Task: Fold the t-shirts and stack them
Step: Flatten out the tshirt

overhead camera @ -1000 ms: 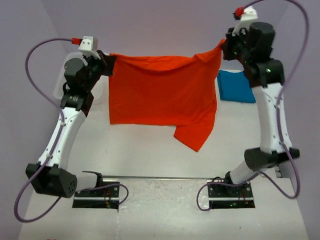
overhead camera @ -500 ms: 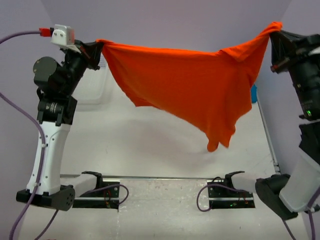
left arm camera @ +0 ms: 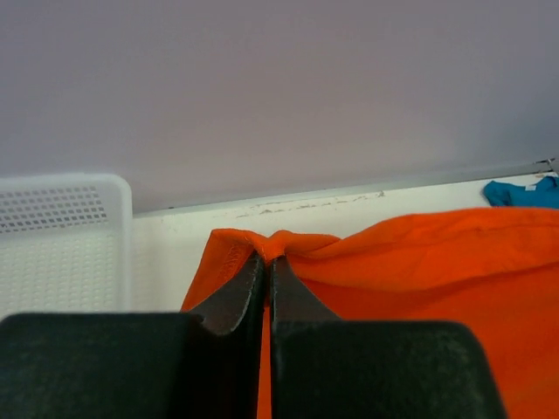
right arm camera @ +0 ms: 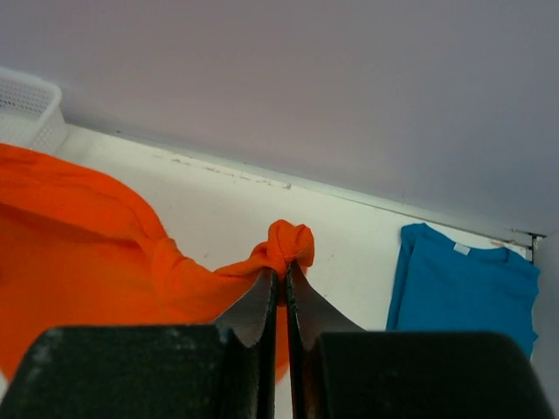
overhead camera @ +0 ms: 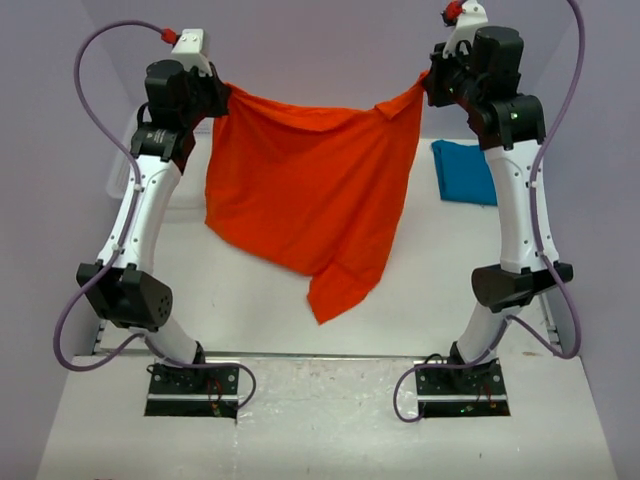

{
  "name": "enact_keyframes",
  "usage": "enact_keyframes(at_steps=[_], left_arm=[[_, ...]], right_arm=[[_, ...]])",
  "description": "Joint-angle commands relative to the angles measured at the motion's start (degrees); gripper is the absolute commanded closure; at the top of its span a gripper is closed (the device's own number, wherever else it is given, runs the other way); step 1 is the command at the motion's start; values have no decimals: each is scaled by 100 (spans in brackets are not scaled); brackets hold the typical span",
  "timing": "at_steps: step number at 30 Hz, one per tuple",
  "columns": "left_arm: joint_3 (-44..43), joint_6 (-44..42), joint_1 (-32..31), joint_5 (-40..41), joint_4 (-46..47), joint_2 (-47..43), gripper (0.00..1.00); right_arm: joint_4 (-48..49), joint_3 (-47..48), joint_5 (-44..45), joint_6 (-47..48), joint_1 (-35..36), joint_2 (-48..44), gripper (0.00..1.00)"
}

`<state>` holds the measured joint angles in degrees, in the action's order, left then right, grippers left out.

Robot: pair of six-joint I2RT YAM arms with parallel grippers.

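The left gripper [left arm camera: 267, 260] and right gripper [right arm camera: 281, 273] each clamp a top corner of the orange t-shirt [overhead camera: 310, 200], which hangs above the white table [overhead camera: 420, 290]. The teal t-shirt [overhead camera: 468, 172] lies at the table's far right, with a lilac wall [overhead camera: 320, 45] behind.

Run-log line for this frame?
orange shirt: held aloft | left gripper: shut on it | right gripper: shut on it | teal shirt: lying far right

Two white arms [overhead camera: 140, 215] with black joints, purple cables [overhead camera: 85, 75], black jaws.

Plain orange-red t-shirt [overhead camera: 310, 195], plain teal-blue t-shirt [overhead camera: 468, 172], white mesh basket [left arm camera: 61, 240], white table [overhead camera: 420, 290], purple cables [overhead camera: 95, 60].
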<state>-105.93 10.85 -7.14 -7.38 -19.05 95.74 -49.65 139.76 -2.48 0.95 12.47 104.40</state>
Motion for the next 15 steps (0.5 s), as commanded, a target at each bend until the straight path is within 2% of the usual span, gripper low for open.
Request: enact_keyframes(at_steps=[1,3,8,15], left_arm=[[89,-127,37,8,288,-749,100],[221,-40,37,-88,270,-1047,100],[801,101,28,-395,244,-1839,100],[1040,180,28,-800,-133,-3104,100]], right_arm=[[439,227,-42,98,-34,-736,100],[412,87,-7,89,-25,-912,100],[535,-844,230,151,106,-2008,100],[342,-1136,503,204,466,-3197,100]])
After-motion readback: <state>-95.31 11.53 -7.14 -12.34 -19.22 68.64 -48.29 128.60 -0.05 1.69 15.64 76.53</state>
